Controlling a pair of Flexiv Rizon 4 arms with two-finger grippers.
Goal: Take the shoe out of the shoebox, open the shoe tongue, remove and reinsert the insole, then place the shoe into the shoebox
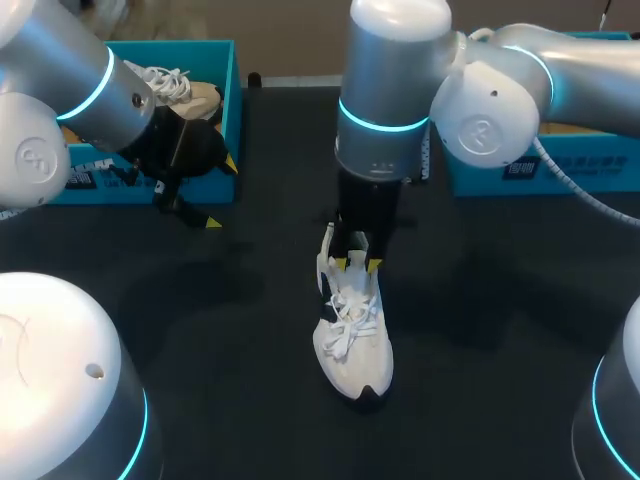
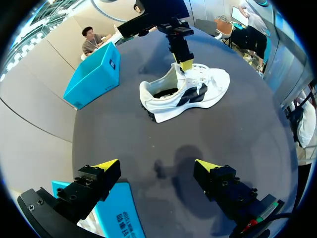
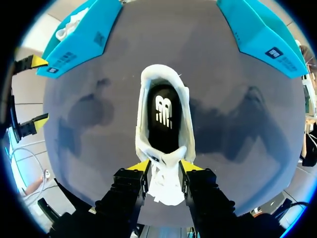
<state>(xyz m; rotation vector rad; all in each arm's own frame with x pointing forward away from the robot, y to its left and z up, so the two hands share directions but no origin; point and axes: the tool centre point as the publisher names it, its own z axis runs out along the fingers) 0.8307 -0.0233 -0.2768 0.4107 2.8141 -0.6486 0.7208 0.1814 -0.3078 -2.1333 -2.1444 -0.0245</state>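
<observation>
My right gripper (image 3: 165, 167) is down on the shoe (image 1: 352, 340), which stands upright on its sole in the middle of the table (image 1: 500, 390), toe pointing toward me. The two yellow tips sit narrow, one on each side of the tongue (image 3: 165, 182), and both press against it, so I am holding the tongue between them (the laces bunch up just under the fingers). Ahead of that gripper the shoe's mouth gapes open, and the dark insole (image 3: 165, 116) lies flat inside it, heel end farthest from the fingers.

My left gripper (image 2: 156, 166) hangs well apart from the shoe, off to the left side of the table, fingers spread wide with nothing between them. Bare table is below it, and a corner of the left box (image 2: 116, 213) shows under one finger. From there the shoe lies well ahead, side on, with my right arm coming down onto its tongue.

The left box holds a second shoe (image 1: 170, 85). The right box (image 1: 560, 165) stands at the far right of the table, behind my right arm.
</observation>
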